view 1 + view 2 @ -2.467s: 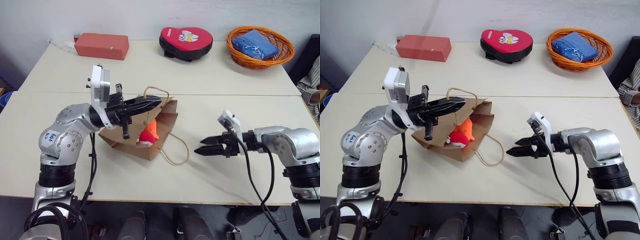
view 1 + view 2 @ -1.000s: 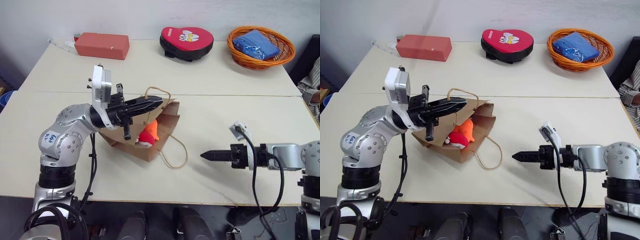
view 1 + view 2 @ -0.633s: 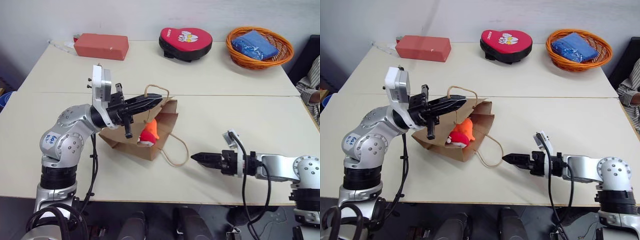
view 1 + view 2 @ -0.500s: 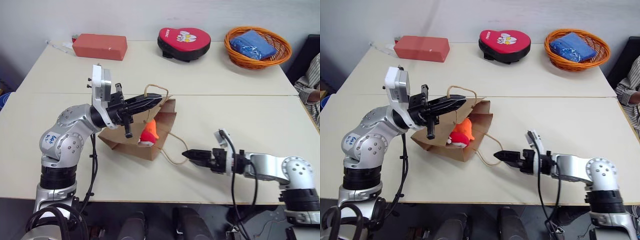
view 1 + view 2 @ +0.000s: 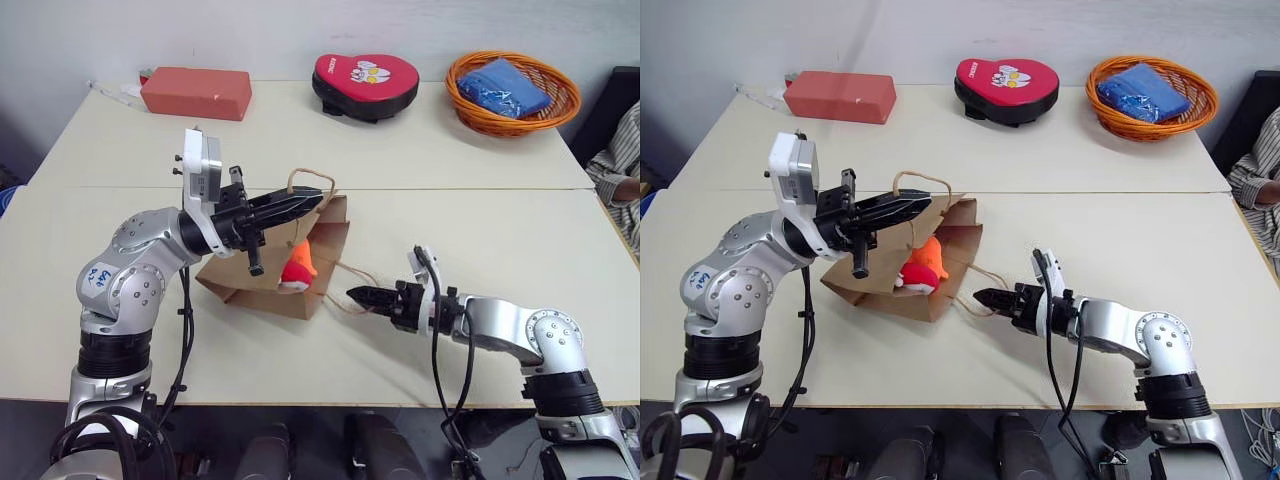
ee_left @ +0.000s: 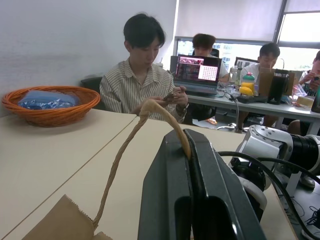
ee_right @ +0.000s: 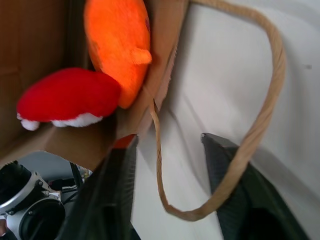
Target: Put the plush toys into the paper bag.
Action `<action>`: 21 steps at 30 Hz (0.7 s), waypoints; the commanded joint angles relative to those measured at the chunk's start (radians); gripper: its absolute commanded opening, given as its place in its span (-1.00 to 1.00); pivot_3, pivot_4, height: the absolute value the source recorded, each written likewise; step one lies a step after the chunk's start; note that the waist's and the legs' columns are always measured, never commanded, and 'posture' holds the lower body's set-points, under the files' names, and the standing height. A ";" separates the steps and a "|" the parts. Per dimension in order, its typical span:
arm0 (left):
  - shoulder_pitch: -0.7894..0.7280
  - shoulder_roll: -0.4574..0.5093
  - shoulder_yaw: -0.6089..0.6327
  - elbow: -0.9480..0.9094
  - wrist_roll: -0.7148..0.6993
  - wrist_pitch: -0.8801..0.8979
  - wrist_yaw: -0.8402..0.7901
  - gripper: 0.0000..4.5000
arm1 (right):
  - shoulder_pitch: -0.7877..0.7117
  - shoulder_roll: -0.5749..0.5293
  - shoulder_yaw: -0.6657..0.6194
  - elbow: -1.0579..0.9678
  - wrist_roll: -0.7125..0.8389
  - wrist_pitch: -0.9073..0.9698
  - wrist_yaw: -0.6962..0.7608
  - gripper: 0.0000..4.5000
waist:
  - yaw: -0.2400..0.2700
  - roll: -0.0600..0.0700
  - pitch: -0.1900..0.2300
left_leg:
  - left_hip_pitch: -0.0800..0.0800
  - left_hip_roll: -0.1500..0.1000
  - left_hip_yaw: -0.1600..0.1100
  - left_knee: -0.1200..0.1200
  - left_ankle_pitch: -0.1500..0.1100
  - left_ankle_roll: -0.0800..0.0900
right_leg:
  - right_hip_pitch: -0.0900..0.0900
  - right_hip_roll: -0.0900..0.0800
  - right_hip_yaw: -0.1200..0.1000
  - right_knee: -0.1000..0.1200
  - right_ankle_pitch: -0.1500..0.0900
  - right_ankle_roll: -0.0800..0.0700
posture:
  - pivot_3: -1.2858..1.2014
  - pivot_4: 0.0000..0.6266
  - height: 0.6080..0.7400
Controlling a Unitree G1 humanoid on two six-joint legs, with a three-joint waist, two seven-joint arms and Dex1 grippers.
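My right end effector [image 5: 358,295] has swung in from the right side of the tabletop [image 5: 480,230] and now sits at the loose lower handle [image 7: 260,130], fingers parted with the cord loop lying between them, nothing pinched yet. My left end effector [image 5: 300,207] hasn't budged, clenched on the upper handle [image 6: 150,112] and holding the paper bag [image 5: 325,245] propped open. Both plush toys, the orange one [image 7: 117,45] and the red one [image 7: 67,97], are already sitting in the bag's mouth, so I'd say we're on the closing-up step: next I need to close on that cord and lift it to meet the other. Far side holds a red block [image 5: 195,92], a heart-shaped pad [image 5: 365,85] and a wicker basket [image 5: 512,90]; people [image 6: 145,80] sit at desks beyond.
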 commanded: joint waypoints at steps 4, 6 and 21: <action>-0.027 -0.006 0.014 -0.007 -0.008 -0.028 -0.015 -1.00 | -0.044 -0.028 -0.120 -0.095 0.017 -0.044 0.084 -0.99 | 0.001 0.000 0.000 | 0.000 0.000 0.000 0.000 0.000 0.000 | 0.000 0.000 0.000 0.000 0.000 0.000 | 0.03 -0.52 1.00; -0.040 -0.012 0.014 0.009 0.000 -0.044 -0.019 -1.00 | -0.080 -0.050 -0.172 -0.102 0.017 -0.028 0.111 -0.99 | 0.002 0.000 0.000 | 0.000 0.000 0.000 0.000 0.000 0.000 | 0.000 0.000 0.000 0.000 0.000 0.000 | 0.03 -0.52 1.00; -0.121 -0.056 0.034 0.160 0.089 -0.219 -0.013 -1.00 | -0.422 -0.060 -0.227 0.002 0.017 -0.003 0.119 -0.99 | -0.001 0.001 0.000 | -0.001 0.000 0.000 -0.002 0.000 0.000 | 0.000 0.000 -0.001 0.000 0.000 0.000 | 0.03 -0.52 1.00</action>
